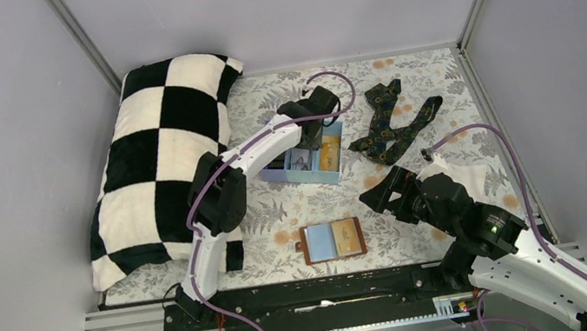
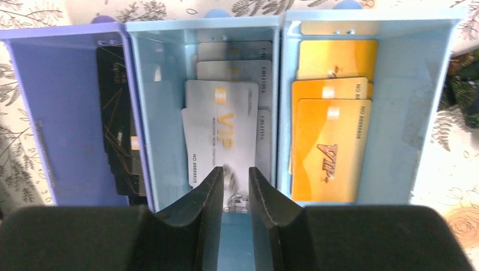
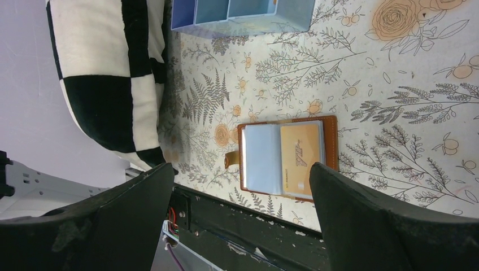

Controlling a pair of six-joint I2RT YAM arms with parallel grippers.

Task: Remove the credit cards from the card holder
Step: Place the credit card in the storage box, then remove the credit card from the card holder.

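My left hand (image 2: 234, 169) hangs over the middle compartment of the light blue plastic three-compartment tray (image 2: 203, 23). Its fingers are a narrow slit apart and grip nothing, with silver plastic cards (image 2: 220, 113) lying below. The brown leather card holder (image 1: 333, 240) lies open on the floral desk (image 1: 425, 67), near its front edge, with a gold-orange card (image 1: 346, 237) in it. My right hand (image 3: 240, 169) hovers just right of it, spread wide and empty.

- The pillow (image 1: 162, 163) is checked in black and white.
- The tabletop (image 1: 279, 211) is printed with grey ferns and orange flowers.
- The card holder (image 3: 262, 158) is edged in brown.
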